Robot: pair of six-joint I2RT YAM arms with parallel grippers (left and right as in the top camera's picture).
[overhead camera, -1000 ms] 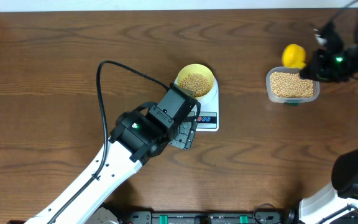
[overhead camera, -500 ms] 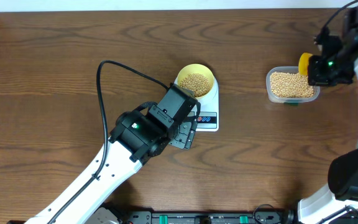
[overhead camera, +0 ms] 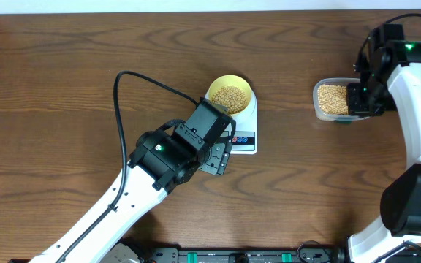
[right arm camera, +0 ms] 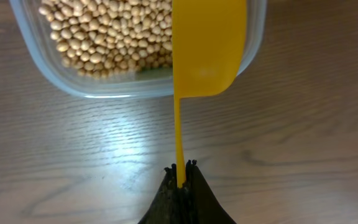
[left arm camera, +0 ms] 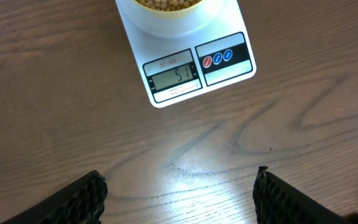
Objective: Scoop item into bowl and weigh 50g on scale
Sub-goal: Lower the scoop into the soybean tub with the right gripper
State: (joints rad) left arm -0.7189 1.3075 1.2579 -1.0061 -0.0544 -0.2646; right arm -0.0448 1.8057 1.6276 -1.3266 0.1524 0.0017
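The pale yellow-green bowl (overhead camera: 229,94) holds tan beans and stands on the white scale (overhead camera: 243,131). In the left wrist view the scale (left arm camera: 185,59) reads 51 on its display, and the bowl's rim (left arm camera: 166,11) shows at the top edge. My left gripper (left arm camera: 180,186) is open and empty over bare table just in front of the scale. My right gripper (right arm camera: 182,169) is shut on the handle of the yellow scoop (right arm camera: 207,50), whose head is turned on edge over the clear tub of beans (right arm camera: 104,37). The tub also shows in the overhead view (overhead camera: 332,100).
The left arm (overhead camera: 167,157) and its black cable (overhead camera: 134,77) lie over the table left of the scale. The right arm (overhead camera: 415,95) reaches in from the right edge. The tub sits near the table's right side.
My right gripper has swung the scoop from behind the tub down to the tub's right end. The left arm, bowl and scale have not moved.
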